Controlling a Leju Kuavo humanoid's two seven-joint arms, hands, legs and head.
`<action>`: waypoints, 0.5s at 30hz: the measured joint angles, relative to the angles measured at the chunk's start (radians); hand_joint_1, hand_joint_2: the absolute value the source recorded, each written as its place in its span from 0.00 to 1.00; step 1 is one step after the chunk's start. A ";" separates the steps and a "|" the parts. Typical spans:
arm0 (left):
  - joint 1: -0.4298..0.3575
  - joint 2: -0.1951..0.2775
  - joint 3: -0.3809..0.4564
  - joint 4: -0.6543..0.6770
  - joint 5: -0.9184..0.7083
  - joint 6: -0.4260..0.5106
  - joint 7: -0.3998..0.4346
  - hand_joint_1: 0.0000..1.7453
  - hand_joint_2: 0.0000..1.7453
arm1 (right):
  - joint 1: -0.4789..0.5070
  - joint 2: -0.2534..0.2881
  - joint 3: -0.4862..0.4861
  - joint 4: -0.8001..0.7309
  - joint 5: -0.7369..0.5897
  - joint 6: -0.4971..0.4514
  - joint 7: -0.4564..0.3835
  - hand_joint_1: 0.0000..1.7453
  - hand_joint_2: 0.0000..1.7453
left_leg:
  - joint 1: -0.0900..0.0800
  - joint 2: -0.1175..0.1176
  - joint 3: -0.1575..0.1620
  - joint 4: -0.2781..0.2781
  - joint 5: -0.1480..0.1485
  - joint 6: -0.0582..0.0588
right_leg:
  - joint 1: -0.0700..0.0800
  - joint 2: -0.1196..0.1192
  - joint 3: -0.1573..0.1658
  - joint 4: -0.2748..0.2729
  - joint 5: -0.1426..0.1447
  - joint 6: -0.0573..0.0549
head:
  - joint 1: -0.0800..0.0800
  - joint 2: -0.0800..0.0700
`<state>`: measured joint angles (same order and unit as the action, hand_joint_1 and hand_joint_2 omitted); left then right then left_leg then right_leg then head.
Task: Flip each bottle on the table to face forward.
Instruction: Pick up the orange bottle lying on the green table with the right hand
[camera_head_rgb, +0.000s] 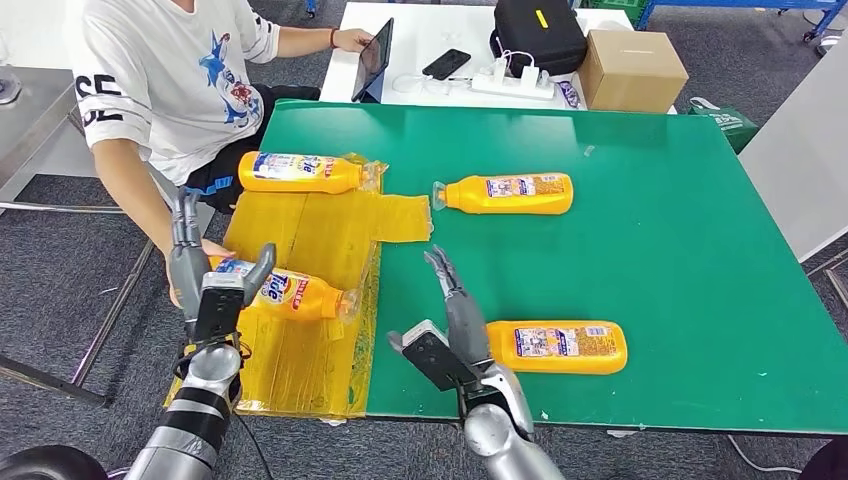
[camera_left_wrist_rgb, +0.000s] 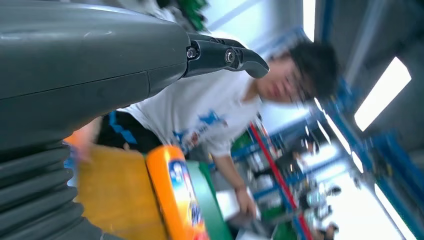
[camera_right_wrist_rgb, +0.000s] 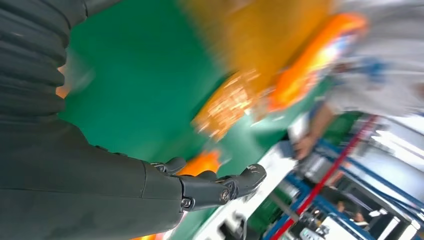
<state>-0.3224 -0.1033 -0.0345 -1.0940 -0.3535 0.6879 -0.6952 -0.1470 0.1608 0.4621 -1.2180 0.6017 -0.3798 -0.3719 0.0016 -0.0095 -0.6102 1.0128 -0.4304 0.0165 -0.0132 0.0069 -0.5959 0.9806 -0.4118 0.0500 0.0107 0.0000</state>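
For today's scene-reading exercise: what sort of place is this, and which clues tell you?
Probably a robot test lab or workshop: a green work table with staged orange bottles, a person monitoring on a tablet, and blue industrial racking behind.

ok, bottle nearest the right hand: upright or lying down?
Lying down. The bottle rests on its side on the green table, label up, just beside the open right hand, untouched.

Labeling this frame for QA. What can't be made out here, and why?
- Left hand grip, head view: it covers the base of the near-left bottle; contact unclear.
- Person, head view: cut off by the top edge.
- Bottle labels, e.g. near-right bottle: text too small.
- Right wrist view: motion blur smears the bottles beyond the right hand.
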 joint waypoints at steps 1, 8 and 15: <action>0.021 -0.006 0.012 -0.029 0.014 0.003 -0.002 0.00 1.00 | 0.005 -0.027 -0.004 -0.022 0.042 0.010 0.029 0.00 1.00 | 0.000 0.000 0.000 0.000 0.000 0.000 | 0.000 0.000 -0.001 0.000 0.000 0.000 | 0.000 0.000; 0.146 -0.041 0.040 -0.155 0.069 -0.055 -0.005 0.00 1.00 | 0.098 -0.171 -0.052 -0.200 0.162 0.059 0.111 0.00 1.00 | 0.000 0.000 -0.003 0.000 -0.001 0.000 | 0.000 0.000 -0.003 -0.001 -0.001 0.000 | 0.000 0.000; 0.180 -0.068 0.040 -0.163 0.069 -0.104 -0.005 0.00 1.00 | 0.170 -0.255 -0.075 -0.307 0.197 0.135 0.165 0.00 1.00 | 0.000 0.000 -0.004 0.000 -0.001 0.000 | 0.000 0.000 -0.003 -0.001 -0.001 0.000 | 0.000 0.000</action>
<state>-0.1422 -0.1718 0.0057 -1.2568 -0.2841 0.5834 -0.7004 0.0227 -0.0945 0.3868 -1.5250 0.7989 -0.2448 -0.2066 0.0017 -0.0096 -0.6138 1.0129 -0.4316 0.0170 -0.0131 0.0070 -0.5993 0.9799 -0.4124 0.0502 0.0105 0.0000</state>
